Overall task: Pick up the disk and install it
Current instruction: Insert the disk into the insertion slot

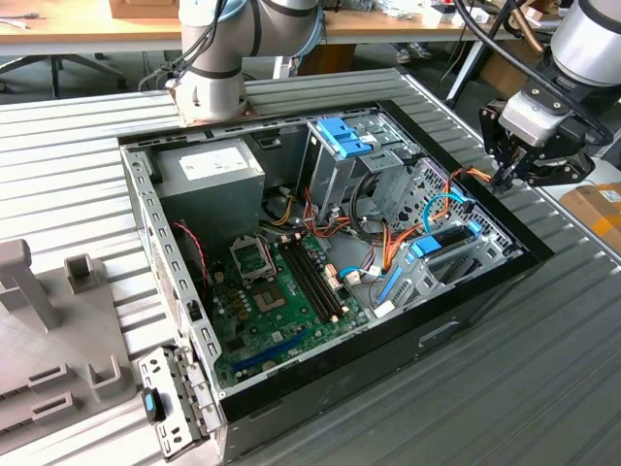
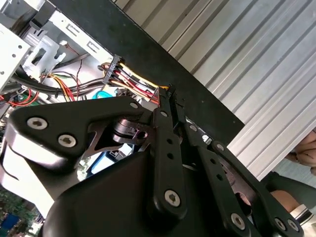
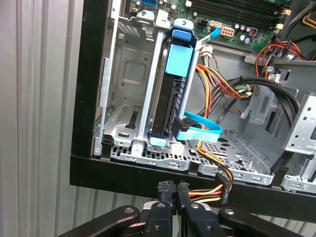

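Observation:
The disk [image 3: 165, 103] stands on edge in the metal drive cage at the case's corner. It has blue rails along its sides and a blue cable lying loose beside it. In the exterior view the disk [image 1: 444, 240] sits near that view's right side of the open computer case [image 1: 485, 282]. My gripper [image 1: 505, 180] hovers over the case's black rim, just outside the cage. In both wrist views my gripper [image 3: 173, 190] [image 2: 168, 92] is shut on the end of a power cable [image 3: 207, 193] [image 2: 133, 79] with yellow, red and black wires.
Inside the case are a grey power-supply box [image 1: 209, 175], a cage with a blue latch [image 1: 342, 136] and the green motherboard [image 1: 281, 282]. The case lies on a ribbed metal table [image 1: 543, 379]. The arm's base [image 1: 209, 87] is behind it, grey fixtures [image 1: 29, 291] are at the exterior view's left, and a cardboard box [image 1: 597, 209] is at its right.

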### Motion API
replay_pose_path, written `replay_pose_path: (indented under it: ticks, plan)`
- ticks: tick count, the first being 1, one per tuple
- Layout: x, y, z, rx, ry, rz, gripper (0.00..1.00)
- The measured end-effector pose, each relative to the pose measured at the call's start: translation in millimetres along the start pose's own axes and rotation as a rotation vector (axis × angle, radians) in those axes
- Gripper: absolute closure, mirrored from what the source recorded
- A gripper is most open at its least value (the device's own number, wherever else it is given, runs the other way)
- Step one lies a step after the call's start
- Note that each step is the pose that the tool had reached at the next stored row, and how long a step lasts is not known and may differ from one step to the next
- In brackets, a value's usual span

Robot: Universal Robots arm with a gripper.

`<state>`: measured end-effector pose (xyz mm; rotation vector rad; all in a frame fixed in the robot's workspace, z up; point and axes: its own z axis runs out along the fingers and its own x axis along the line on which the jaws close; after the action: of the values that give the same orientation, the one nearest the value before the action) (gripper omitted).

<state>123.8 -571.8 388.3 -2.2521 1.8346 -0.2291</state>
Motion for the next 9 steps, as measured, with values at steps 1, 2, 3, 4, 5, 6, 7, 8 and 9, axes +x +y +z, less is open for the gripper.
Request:
replay_pose_path:
  ticks: [1, 2, 3, 4, 5, 6, 7, 8, 9]
  plan:
    - [-0.4, 2.0, 0.0, 0.0002, 0.0007, 0.003, 0.83]
    - [-0.9, 4.3, -0.4, 0.0002, 0.0014, 0.006, 0.83]
    - [-1.3, 6.3, -0.8, 0.0003, 0.0017, 0.008, 0.83]
    - [-1.5, 7.6, -1.1, 0.0003, 0.0021, 0.01, 0.83]
    - [-1.9, 9.2, -1.5, 0.0004, 0.0029, 0.013, 0.83]
    - [-2.2, 10.6, -1.9, 0.0004, 0.0036, 0.015, 0.83]
    - [-2.4, 11.7, -2.1, 0.0005, 0.0041, 0.018, 0.83]
    - [-2.4, 11.9, -2.2, 0.0005, 0.0045, 0.018, 0.83]
    - [-2.5, 12.0, -2.3, 0.0005, 0.0047, 0.019, 0.83]
